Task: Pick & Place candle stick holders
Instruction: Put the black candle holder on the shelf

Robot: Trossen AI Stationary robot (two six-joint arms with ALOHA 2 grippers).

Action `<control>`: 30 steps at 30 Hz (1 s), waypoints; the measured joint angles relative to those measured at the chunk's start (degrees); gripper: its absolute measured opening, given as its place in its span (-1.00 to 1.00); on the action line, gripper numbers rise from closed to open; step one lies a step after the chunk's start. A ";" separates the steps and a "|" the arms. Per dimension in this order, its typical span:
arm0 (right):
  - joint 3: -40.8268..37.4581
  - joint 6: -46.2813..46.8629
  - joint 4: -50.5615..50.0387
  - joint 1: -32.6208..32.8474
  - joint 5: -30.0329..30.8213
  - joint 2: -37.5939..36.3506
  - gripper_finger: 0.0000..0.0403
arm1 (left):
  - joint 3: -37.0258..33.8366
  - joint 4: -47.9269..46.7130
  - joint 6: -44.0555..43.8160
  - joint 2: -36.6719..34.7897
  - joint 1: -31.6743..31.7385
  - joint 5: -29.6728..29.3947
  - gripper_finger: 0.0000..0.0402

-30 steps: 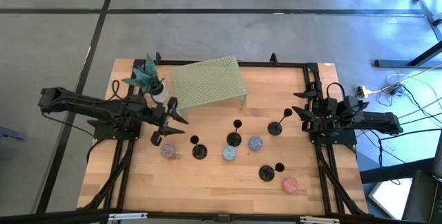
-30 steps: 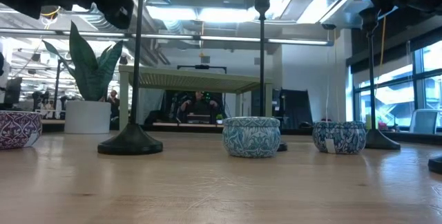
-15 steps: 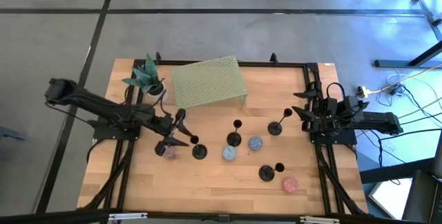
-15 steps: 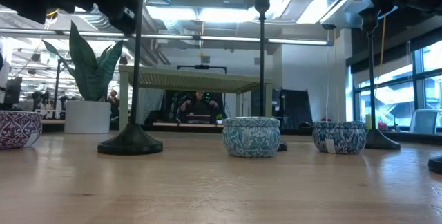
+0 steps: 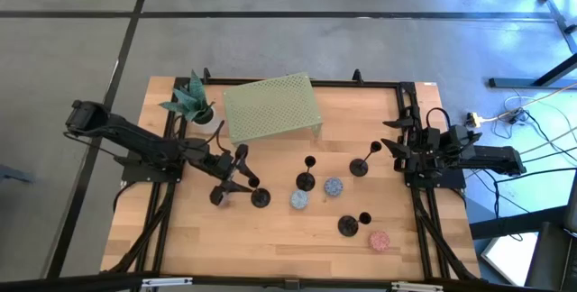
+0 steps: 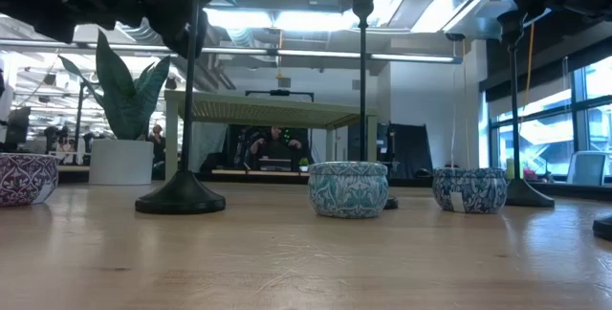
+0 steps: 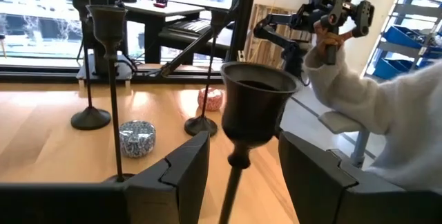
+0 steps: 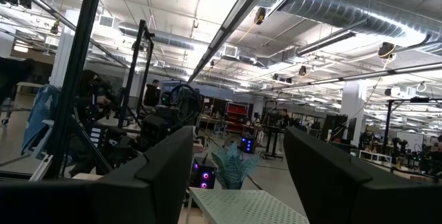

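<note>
Four slim black candle stick holders stand upright on their round bases on the wooden table [image 5: 180, 238]: one near the left [image 5: 261, 198], one at the middle [image 5: 306, 181], one farther right [image 5: 359, 168] and one near the front [image 5: 347, 226]. My left gripper [image 5: 245, 181] is open at the left holder. In the left wrist view its fingers [image 7: 186, 165] stand on either side of the thin stem just below the cup [image 7: 257, 103], without touching it. My right gripper [image 5: 394, 145] is open and empty at the table's right edge.
A green mesh shelf [image 5: 270, 107] and a potted plant [image 5: 191, 103] stand at the back left. Small patterned tins lie among the holders: teal [image 5: 298, 200], blue [image 5: 334, 187], pink [image 5: 379, 240]. A person's white sleeve [image 7: 373, 113] shows beyond the table's near edge.
My left gripper has moved toward the table's right and near edges, up to the left holder, and now stands over the purple tin with its fingers on either side of the holder's stem. The holders have not moved.
</note>
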 joint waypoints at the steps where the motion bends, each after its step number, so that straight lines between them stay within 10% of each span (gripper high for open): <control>1: 0.00 0.00 0.00 0.00 0.00 0.00 0.15 | 0.00 0.71 -0.03 0.39 0.00 -0.26 -0.15; 30: -0.02 -0.02 -0.04 0.00 0.15 0.00 0.15 | 4.75 3.91 1.55 1.88 -0.15 -0.19 -0.44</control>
